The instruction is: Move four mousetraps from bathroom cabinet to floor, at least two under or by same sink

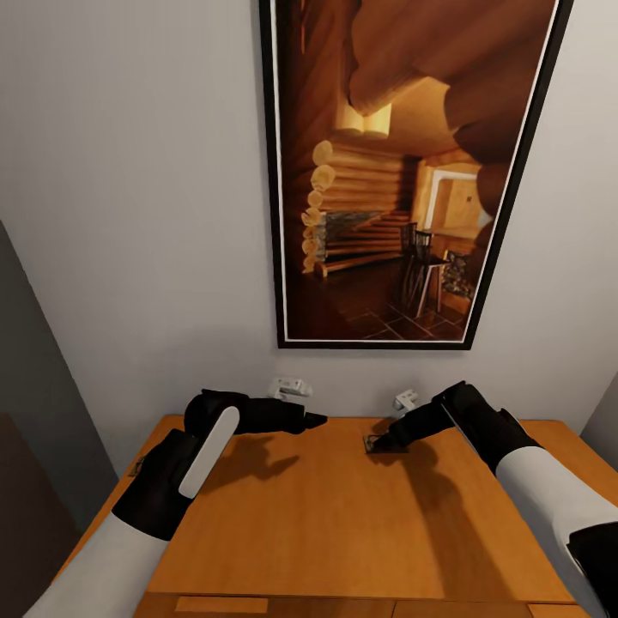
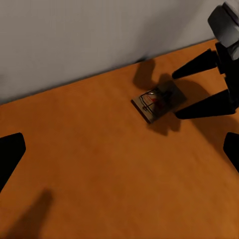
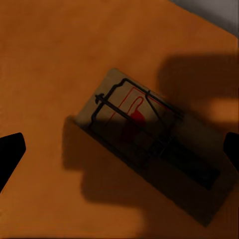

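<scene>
One mousetrap (image 1: 374, 444) lies flat on the cabinet (image 1: 292, 524) top near the back wall, a tan board with dark wire and a red spot. My right gripper (image 1: 380, 441) hangs just above it, open, one finger on each side of the board and neither touching it. From the left wrist view I see the same mousetrap (image 2: 158, 101) between the right gripper's (image 2: 175, 95) spread black fingers. In the right wrist view the mousetrap (image 3: 149, 139) lies slantwise in shadow between my fingertips (image 3: 11, 153). My left gripper (image 1: 311, 421) hovers open over bare wood to the trap's left, holding nothing.
A large black-framed picture (image 1: 403, 172) of a log interior hangs on the pale wall right behind the cabinet. The cabinet's front edge with flat drawer pulls (image 1: 221, 604) is at the bottom. A dark gap runs down the cabinet's left side.
</scene>
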Robot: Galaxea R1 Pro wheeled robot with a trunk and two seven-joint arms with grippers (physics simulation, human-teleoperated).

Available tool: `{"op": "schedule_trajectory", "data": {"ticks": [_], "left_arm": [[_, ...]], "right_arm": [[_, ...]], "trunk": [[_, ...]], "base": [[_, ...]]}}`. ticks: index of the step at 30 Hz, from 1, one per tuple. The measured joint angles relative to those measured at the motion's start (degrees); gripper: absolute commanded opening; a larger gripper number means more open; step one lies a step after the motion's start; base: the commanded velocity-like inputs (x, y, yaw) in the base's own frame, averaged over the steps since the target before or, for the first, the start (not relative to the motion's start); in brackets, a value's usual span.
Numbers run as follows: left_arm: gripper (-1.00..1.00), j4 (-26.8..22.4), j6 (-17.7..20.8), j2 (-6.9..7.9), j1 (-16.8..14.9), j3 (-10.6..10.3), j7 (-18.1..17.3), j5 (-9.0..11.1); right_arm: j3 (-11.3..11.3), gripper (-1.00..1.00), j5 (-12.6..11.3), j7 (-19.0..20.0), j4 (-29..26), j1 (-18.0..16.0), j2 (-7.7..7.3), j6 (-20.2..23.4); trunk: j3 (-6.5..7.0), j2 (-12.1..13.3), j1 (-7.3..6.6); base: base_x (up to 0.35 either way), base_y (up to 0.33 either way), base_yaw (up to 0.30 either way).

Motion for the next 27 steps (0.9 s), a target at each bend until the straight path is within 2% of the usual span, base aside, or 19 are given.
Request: {"op": "schedule_trajectory", "data": {"ticks": [6, 27], "left_arm": [[1.0, 0.0, 0.0, 0.0, 0.0, 0.0, 0.0, 0.0], [1.0, 0.0, -0.2, -0.23, 0.0, -0.6, 0.4, -0.2]], "right_arm": [[-0.1, 1.0, 0.1, 1.2, 0.1, 0.0, -0.09, -0.1], [-0.2, 1.0, -0.3, 1.3, 0.4, 0.0, -0.06, 0.0]], "trunk": [[0.0, 0.0, 0.0], [0.0, 0.0, 0.0]], "base": [[0.0, 0.0, 0.0], [0.0, 0.0, 0.0]]}}
